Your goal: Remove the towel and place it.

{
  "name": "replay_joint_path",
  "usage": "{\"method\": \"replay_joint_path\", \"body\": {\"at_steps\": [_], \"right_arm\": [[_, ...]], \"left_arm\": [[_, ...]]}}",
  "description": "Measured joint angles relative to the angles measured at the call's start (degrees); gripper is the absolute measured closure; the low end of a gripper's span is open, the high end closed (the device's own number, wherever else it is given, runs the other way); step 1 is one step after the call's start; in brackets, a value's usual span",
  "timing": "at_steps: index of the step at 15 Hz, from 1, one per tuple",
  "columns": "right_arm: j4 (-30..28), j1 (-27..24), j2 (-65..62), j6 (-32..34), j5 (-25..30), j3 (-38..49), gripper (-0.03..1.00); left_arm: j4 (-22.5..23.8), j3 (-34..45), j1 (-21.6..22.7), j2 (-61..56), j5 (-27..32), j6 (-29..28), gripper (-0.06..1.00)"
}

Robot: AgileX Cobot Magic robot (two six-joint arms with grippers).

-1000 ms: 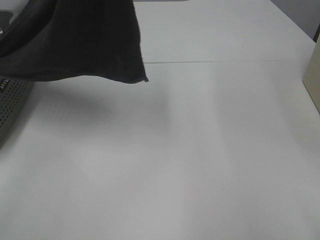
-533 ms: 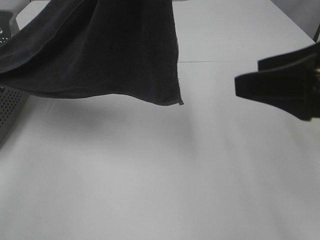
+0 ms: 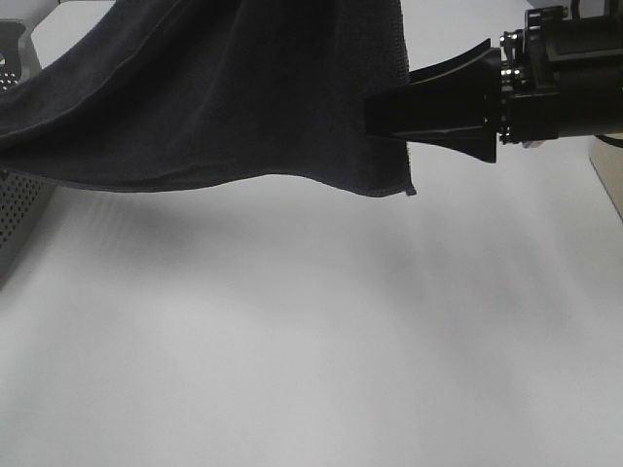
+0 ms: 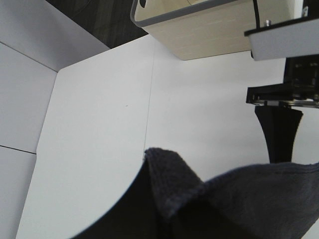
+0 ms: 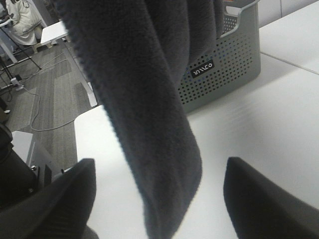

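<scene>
Right end effector point(image 3: 371, 118) newly at towel point(image 3: 224, 97) edge, unclenched; left end effector clenched on towel.

The worktop point(image 3: 292, 341) is a plain white, matt surface, with a thin seam point(image 4: 150, 94) running straight across it. Two things stand on it, well apart at opposite sides. At the left edge of the high view is a grey plastic basket point(image 3: 18, 209) with perforated walls and a small label on one side. At the right edge is a pale wood-coloured box point(image 3: 609, 180) – the left wrist view shows its grey rim. A soft shadow lies across the bare middle.
</scene>
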Motion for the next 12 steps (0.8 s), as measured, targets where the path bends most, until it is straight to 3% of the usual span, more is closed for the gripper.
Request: {"method": "replay_joint_path", "body": {"at_steps": [5,8,10,12], "right_arm": [[-2.9,0.0,1.6,1.1,-2.0,-0.1,0.27],[-3.8,0.0,3.6,2.0,-4.2,-0.1,0.27],[-3.4,0.0,3.6,2.1,-5.7,-0.1,0.31],[-2.2,0.0,3.6,2.1,-5.8,-0.1,0.46]], "left_arm": [[-0.9,-0.1,0.0,2.3,-5.0,0.0,0.94],[-3.6,-0.1,0.0,2.5,-6.5,-0.1,0.94],[-4.7,-0.1,0.0,2.5,-6.5,-0.1,0.94],[-4.8,-0.1,0.0,2.5,-6.5,-0.1,0.94]]}}
